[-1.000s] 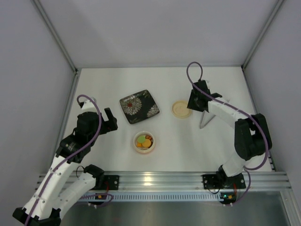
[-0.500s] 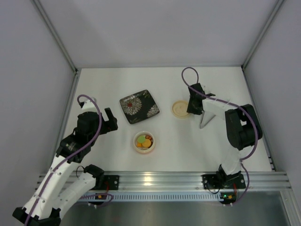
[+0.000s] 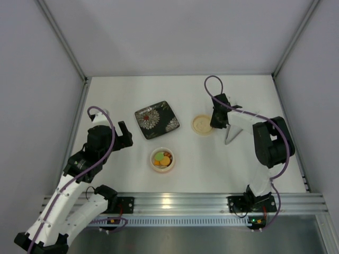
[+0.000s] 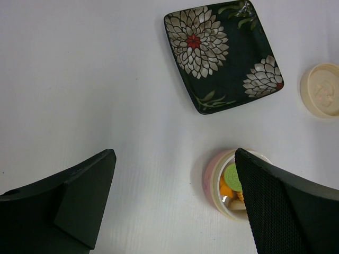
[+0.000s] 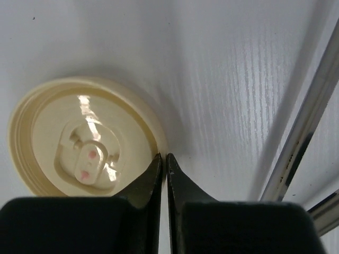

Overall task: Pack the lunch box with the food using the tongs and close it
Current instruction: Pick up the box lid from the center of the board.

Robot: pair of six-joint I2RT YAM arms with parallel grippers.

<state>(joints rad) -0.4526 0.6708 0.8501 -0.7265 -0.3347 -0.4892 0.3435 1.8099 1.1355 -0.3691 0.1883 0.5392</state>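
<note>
Nearest to the arm bases, about in the middle of the white table [image 3: 122, 95], stands the lunch box [image 3: 151, 161], open, with the food [image 3: 162, 158] inside it; orange and green round pieces can be seen from above. In the left wrist view the same lunch box [image 4: 212, 177] is partly behind one finger, and the food [image 4: 231, 176] shows a green piece over orange ones. The left gripper [image 3: 125, 136] hangs to the left of the lunch box and a little farther. Its jaws are spread wide and nothing is between them, which the left wrist view [image 4: 175, 203] also shows. To the right, the tongs [image 3: 231, 135] lie released on the table, the two thin arms meeting at the near end. Just left of them and slightly farther is the cream lid [image 3: 202, 124], flat on the table, well apart from the lunch box. The right gripper [image 3: 214, 123] is low at the right edge of the lid. In the right wrist view its fingers [image 5: 161, 159] are pressed together, the tips right at the rim of the lid [image 5: 79, 143], and I cannot tell if the rim is pinched. The tongs [image 5: 312, 119] pass at the right side there. Farthest, to the left of the lid, lies the black floral plate [image 3: 157, 119].
</note>
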